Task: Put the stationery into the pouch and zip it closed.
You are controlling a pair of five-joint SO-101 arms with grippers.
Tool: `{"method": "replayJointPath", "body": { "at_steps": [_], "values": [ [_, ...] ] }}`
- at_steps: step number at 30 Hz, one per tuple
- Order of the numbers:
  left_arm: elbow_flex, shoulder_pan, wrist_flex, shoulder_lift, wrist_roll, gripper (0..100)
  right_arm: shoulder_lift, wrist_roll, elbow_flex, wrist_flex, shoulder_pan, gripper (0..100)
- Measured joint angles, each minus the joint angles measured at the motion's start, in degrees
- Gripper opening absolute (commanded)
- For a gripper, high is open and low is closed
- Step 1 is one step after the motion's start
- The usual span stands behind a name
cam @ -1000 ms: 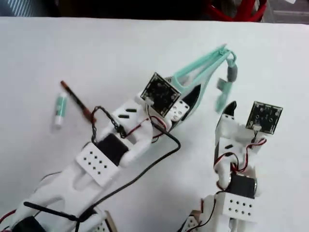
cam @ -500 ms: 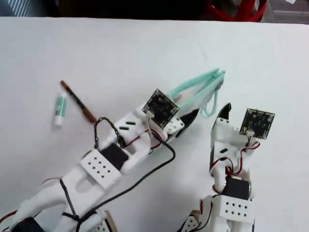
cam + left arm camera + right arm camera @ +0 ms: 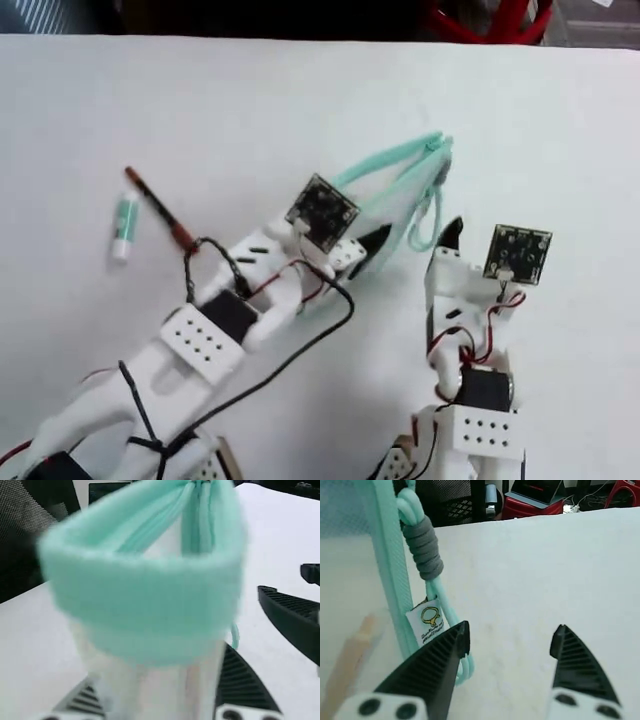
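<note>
A mint-green mesh pouch (image 3: 395, 185) is held off the table by my left gripper (image 3: 372, 243), which is shut on its near end. Seen from the left wrist, the pouch's green band (image 3: 145, 595) bulges between that gripper's (image 3: 160, 690) fingers. My right gripper (image 3: 450, 232) stands open just right of the pouch. From the right wrist, the pouch's green cord with a grey wrap (image 3: 422, 550) hangs beside one finger of the open gripper (image 3: 514, 630), untouched. A brown pencil (image 3: 158, 210) and a green-and-white stick (image 3: 124, 226) lie on the table at the left.
A pale wooden stick (image 3: 345, 665) shows through the pouch's mesh. The white table (image 3: 250, 110) is bare behind the arms. A black cable (image 3: 300, 350) trails along the left arm. Red and dark objects (image 3: 490, 20) sit beyond the table's far edge.
The left gripper has pulled the pouch back and to the left, so its far tip sits lower and nearer. The right gripper has shifted left, staying beside the hanging cord.
</note>
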State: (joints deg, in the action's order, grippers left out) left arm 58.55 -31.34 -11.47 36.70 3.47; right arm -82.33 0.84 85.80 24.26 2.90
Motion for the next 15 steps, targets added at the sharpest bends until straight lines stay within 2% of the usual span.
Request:
{"method": "replayJointPath", "body": {
  "at_steps": [6,15],
  "values": [
    [0.0,1.85,-2.29,0.0,-0.18,21,-0.44,-2.55,2.64,-2.02,-2.55,25.5],
    [-0.09,2.11,-3.69,0.09,-0.26,21,-0.44,-2.55,3.43,-3.08,-3.87,25.5]
  ]
}}
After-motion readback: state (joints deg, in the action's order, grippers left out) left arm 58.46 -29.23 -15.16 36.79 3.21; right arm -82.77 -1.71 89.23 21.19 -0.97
